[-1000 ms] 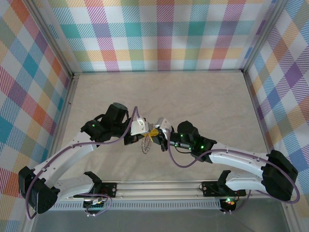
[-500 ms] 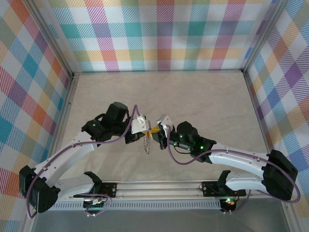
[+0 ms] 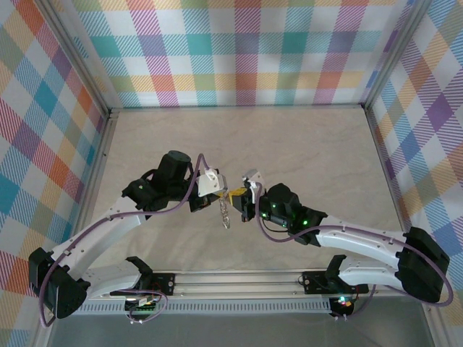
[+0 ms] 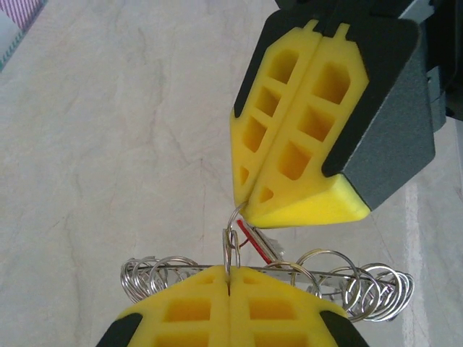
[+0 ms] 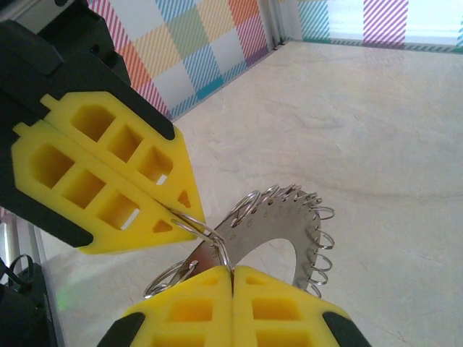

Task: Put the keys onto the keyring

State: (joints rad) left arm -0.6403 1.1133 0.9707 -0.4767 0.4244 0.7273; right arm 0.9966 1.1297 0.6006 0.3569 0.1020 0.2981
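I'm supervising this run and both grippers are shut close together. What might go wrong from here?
The left gripper and the right gripper both pinch thin wire of the keyring above the table; a small pull may slip it free. The red key between the tips might drop. The tips nearly touch and may collide.

Pale beige table [image 3: 304, 144] with faint marble veining, metal rail [image 3: 239, 278] along near edge

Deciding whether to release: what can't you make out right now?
- Key: left wrist view, mostly hidden behind the right end effector tip and rings.
- Keyring: right wrist view, near edge covered by that end effector's fingers.
- Top view: whether the key is threaded, too small.
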